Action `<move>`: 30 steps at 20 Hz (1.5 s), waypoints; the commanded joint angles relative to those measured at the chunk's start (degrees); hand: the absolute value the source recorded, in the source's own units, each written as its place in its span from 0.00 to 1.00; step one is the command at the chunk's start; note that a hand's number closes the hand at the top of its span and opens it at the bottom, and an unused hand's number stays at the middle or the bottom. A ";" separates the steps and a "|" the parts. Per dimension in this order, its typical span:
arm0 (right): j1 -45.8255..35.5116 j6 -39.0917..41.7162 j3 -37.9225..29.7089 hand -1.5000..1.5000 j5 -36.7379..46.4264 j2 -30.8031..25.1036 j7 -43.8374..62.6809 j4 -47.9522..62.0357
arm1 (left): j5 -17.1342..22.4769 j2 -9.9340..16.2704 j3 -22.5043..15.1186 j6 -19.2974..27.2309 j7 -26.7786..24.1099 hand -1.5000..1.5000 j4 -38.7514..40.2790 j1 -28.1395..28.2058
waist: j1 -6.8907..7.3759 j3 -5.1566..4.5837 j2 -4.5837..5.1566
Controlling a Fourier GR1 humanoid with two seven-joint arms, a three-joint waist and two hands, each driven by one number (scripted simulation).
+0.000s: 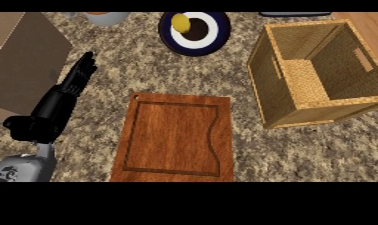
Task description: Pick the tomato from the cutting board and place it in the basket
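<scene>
The wooden cutting board point(176, 139) lies at the lower middle of the counter, and nothing rests on it. At the right stands the woven basket point(275, 76), tilted open toward me; its visible inside holds nothing. No tomato shows anywhere in the head view. My left hand point(53, 109) is at the left of the board, fingers point(81, 71) straight and pointing up and away, holding nothing. My right hand is out of sight.
A dark-rimmed plate point(214, 36) with a yellow item point(181, 22) on it sits at the back middle. A grey vessel point(107, 17) is at the back left, and a brown panel point(29, 59) at the far left.
</scene>
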 commanded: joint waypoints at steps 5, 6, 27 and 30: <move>-2.53 -5.27 -13.41 1.00 -1.88 4.34 4.91 -15.15 | 0.39 0.00 0.11 -0.26 0.86 0.50 -0.62 -1.29 | -0.04 0.14 0.46; -3.56 -4.37 -14.74 1.00 -1.91 7.59 5.85 -13.69 | -0.21 -0.27 -0.65 -0.34 0.19 0.50 -0.39 -0.55 | 0.46 0.02 0.66; -14.35 15.01 -72.63 1.00 -61.47 -12.52 -21.24 4.13 | -1.97 -2.72 -0.63 -0.21 2.49 0.50 1.27 -4.27 | 2.30 0.31 0.53; -17.96 16.53 -72.55 1.00 -57.82 -10.27 -26.59 12.06 | -2.18 -2.47 -0.52 -2.12 1.30 0.50 0.24 -2.47 | 2.67 0.24 0.47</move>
